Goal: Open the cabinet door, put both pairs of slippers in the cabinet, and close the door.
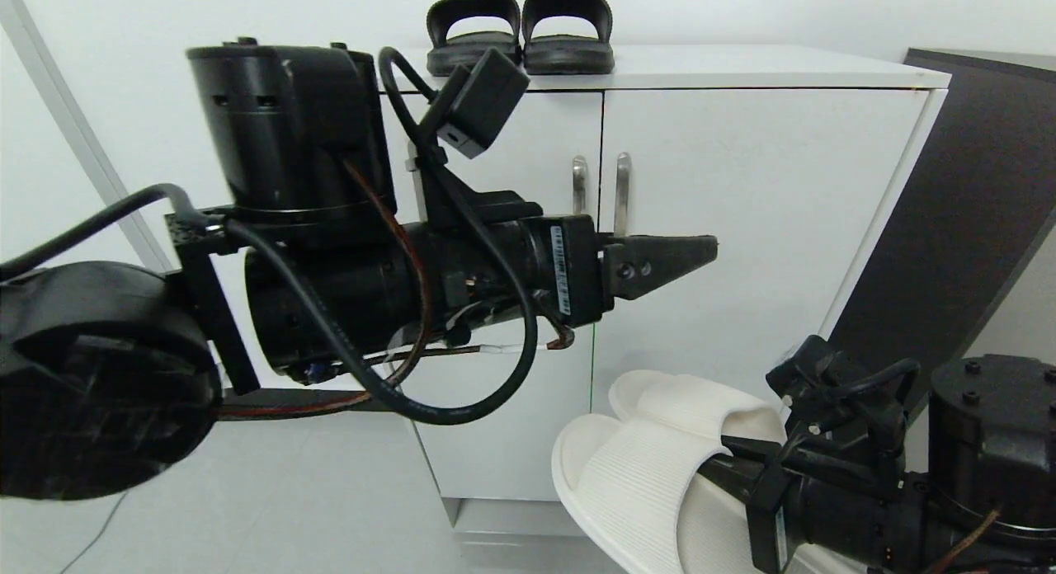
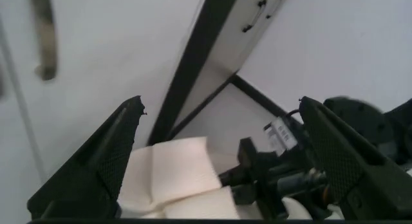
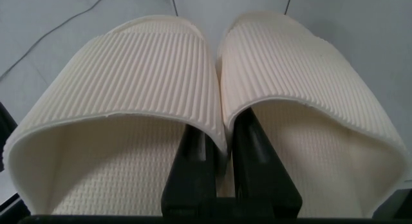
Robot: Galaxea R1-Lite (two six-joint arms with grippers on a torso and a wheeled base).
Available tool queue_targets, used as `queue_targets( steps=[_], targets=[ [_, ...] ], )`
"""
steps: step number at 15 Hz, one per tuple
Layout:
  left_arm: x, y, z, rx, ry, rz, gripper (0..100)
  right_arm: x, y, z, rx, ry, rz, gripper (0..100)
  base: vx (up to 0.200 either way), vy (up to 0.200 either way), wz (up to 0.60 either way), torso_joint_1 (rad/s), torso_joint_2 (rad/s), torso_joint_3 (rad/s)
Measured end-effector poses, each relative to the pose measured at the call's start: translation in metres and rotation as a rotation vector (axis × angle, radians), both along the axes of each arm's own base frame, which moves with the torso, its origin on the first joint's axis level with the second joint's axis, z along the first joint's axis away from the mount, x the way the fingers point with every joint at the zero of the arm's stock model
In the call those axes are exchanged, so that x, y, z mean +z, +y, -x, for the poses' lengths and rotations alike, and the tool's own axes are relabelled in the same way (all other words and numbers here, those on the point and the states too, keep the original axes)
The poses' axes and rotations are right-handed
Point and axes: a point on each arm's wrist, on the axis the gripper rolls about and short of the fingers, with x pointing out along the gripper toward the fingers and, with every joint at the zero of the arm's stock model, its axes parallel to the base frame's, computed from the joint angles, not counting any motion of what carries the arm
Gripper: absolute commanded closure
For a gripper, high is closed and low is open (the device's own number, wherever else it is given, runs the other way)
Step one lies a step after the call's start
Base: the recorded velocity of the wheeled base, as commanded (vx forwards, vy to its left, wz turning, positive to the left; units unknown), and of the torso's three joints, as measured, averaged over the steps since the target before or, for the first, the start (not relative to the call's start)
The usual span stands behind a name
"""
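Black fingers point(image 3: 193, 176) of the right gripper point(image 3: 222, 156) reach in under the straps of a pair of white ribbed foam slippers point(image 3: 148, 76), one finger inside each slipper. They squeeze the two inner side walls together, so this gripper is clenched on the pair. In the head view the pair hangs in the air, low down and in front of the right-hand door, with the rounded ends turned toward the cabinet.

Higher up, the left gripper point(image 1: 668, 261) points across the front of the doors, level with the lower ends of the handles. The left wrist view shows its jaws spread wide with nothing between them, and the white pair lies beyond. Whether it touches the door cannot be told.

Behind both stands a white two-door cabinet point(image 1: 742, 228) with its doors shut. Two slim upright metal handles point(image 1: 580, 185) point(image 1: 623, 193) sit just beside each other at the seam between the doors. On the cabinet's flat top, above the left-hand door, a pair of black rubber slide slippers point(image 1: 520, 30) rests side by side. A dark grey panel point(image 1: 949, 211) stands just to the right of the cabinet, and pale grey floor point(image 1: 289, 508) lies below.
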Motion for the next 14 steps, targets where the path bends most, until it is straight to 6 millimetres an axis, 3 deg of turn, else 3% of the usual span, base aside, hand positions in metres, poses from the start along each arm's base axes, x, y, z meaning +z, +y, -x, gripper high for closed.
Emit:
queue_targets(
  steps=[5,14],
  targets=[
    [0.007,-0.014,-0.033,0.028,0.042,0.057,0,0.0,0.0,0.0,0.001,0.002,-0.002,100,0.0,0.0,0.0,0.0,0.0,0.0],
    [-0.004,-0.032,-0.081,0.232,0.038,0.054,0,0.0,0.0,0.0,-0.002,0.002,-0.002,100,0.0,0.0,0.0,0.0,0.0,0.0]
  ],
)
